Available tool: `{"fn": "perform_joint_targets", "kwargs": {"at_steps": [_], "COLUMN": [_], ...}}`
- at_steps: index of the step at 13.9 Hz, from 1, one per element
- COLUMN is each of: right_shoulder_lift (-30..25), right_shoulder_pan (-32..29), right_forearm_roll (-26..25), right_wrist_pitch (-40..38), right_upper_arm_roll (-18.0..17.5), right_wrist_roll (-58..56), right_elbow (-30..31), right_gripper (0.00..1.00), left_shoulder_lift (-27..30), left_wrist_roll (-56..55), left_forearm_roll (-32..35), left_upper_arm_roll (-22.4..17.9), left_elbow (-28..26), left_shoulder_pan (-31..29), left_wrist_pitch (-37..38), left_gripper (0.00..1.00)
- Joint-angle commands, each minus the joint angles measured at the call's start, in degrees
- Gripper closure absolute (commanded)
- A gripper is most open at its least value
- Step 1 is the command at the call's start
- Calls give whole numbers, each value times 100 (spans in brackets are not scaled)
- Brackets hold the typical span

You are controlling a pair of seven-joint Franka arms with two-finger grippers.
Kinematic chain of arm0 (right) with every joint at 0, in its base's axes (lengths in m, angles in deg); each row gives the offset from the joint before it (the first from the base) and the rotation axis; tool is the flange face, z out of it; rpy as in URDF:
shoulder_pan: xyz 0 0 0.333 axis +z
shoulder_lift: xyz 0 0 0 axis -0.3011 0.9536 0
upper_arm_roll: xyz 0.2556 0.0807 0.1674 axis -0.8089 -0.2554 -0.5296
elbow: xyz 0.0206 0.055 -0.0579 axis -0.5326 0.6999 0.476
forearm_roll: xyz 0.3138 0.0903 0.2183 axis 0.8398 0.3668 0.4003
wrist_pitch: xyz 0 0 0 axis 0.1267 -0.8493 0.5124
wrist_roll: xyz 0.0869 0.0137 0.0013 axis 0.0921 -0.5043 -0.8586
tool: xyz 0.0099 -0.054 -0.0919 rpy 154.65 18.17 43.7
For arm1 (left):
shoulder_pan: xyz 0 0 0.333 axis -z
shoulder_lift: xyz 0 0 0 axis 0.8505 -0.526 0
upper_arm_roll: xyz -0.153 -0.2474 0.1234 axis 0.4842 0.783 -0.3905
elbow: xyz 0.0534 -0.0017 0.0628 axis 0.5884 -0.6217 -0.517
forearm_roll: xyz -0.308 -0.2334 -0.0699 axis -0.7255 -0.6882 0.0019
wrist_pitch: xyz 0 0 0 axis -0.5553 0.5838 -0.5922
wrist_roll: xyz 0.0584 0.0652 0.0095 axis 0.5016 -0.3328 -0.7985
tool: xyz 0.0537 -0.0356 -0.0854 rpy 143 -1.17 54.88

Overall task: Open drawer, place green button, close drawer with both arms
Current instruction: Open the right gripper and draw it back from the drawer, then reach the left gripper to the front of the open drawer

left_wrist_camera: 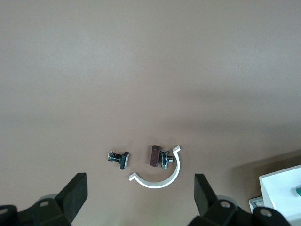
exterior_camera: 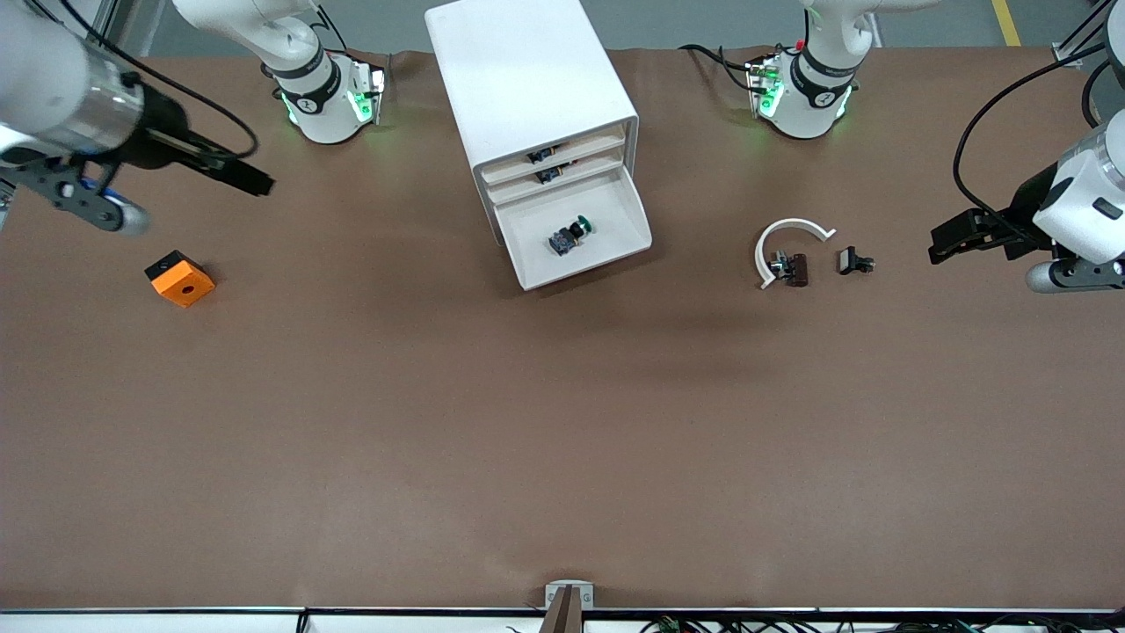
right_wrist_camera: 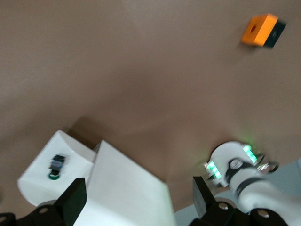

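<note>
The white cabinet [exterior_camera: 527, 79] stands at the table's middle, close to the arms' bases. Its third drawer [exterior_camera: 584, 266] is pulled open. The button [exterior_camera: 571, 236], with its green cap and dark body, lies in the drawer. My right gripper [exterior_camera: 257, 183] is open and empty, in the air over the table at the right arm's end. Its wrist view shows the cabinet [right_wrist_camera: 127, 188], the drawer [right_wrist_camera: 70, 153] and the button [right_wrist_camera: 56, 167]. My left gripper [exterior_camera: 942, 249] is open and empty, over the table at the left arm's end. A corner of the drawer [left_wrist_camera: 280, 186] shows in its wrist view.
An orange cube [exterior_camera: 180, 279] with a black hole lies at the right arm's end, and shows in the right wrist view [right_wrist_camera: 261, 30]. A white C-shaped clamp [exterior_camera: 778, 237] and small black clip pieces [exterior_camera: 854, 261] lie between the cabinet and the left gripper. The two upper drawers hold small dark parts.
</note>
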Motion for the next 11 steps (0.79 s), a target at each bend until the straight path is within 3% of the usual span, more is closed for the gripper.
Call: {"fn": "perform_joint_targets", "kwargs": {"at_steps": [1,3,5,8,11], "right_shoulder_lift": [-965,-1492,-1748,-1749,-1653], "right_shoulder_pan": [-451,-891,-1155,-1200,-1226], "right_forearm_roll": [-222,-230,-352,-704,-775], "right_wrist_pitch": [745,1456,1984,2197,2136], "right_upper_arm_roll": [-121,-121,-113,-121,-122], "right_wrist_roll": [-1136,-2111,-2754,-3135,-3144], "right_elbow": [1428,2429,3011,2979,2462], "right_gripper": [0,0,0,0,0], "left_shoulder_lift": [-27,-27,-149,-737,-1439], "left_wrist_roll": [46,28,11,2,-557], "left_forearm_roll": [132,141,133,36,1], "left_upper_arm_roll": [32,111,155,173,173], "left_elbow": [122,122,122,209,183], "left_shoulder_pan": [39,153,241,460,943], "left_wrist_pitch": [36,36,36,-147,-955], "left_gripper": [0,0,0,0,0]}}
